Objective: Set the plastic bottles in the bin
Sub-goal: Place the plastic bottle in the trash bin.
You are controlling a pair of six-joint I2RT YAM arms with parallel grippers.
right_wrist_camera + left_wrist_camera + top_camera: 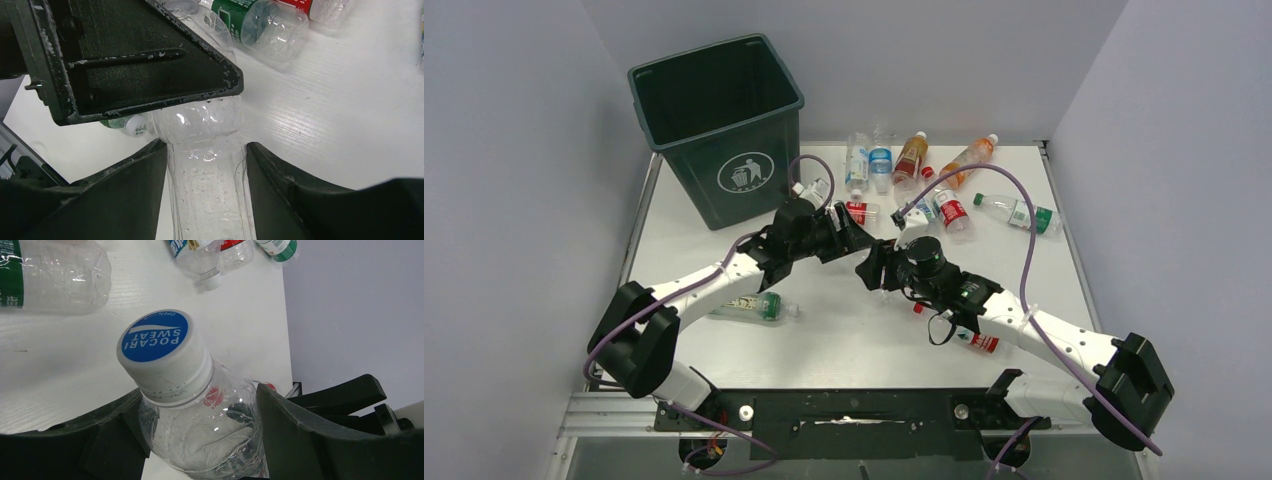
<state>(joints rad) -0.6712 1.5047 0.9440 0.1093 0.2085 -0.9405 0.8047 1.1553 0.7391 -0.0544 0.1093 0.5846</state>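
Top external view, listed by size. First the table [844, 330]: white, flat, matt, faintly grained. Next the bin [719, 130]: dark green rigid plastic, square, tapering to its foot, open-mouthed, with a white litter symbol on the front. It stands at the far left corner, up and left of both tools, and the left arm [709, 282] is nearer to it than the right arm [1044, 335]. The left tool [849, 238] has broad black fingers. In its wrist view they lie against both sides of the shoulder of a clear bottle [200, 435], just under the cap [157, 340], so we enter it as pinching that bottle. The right tool [876, 270], of the same make, is pressed on the narrow waist of a clear bottle, with a finger of the left tool across the far end. We judge this to be the same bottle, held by both mid-table, its long axis running tool to tool with the cap end toward the left. The coming move, in our judgement, is a release by the right and a carry up-left over the bin's rim. The bottle itself is thin, see-through, ribbed, droplet-beaded and probably easily dented. The loose bottles [924, 170] lie on their sides near the far edge, clear, brown or orange, some with coloured labels. A green-labelled bottle [759, 307] lies under the left arm and a red-labelled bottle [979, 342] under the right. The cap is white with a ridged skirt and a blue printed top.
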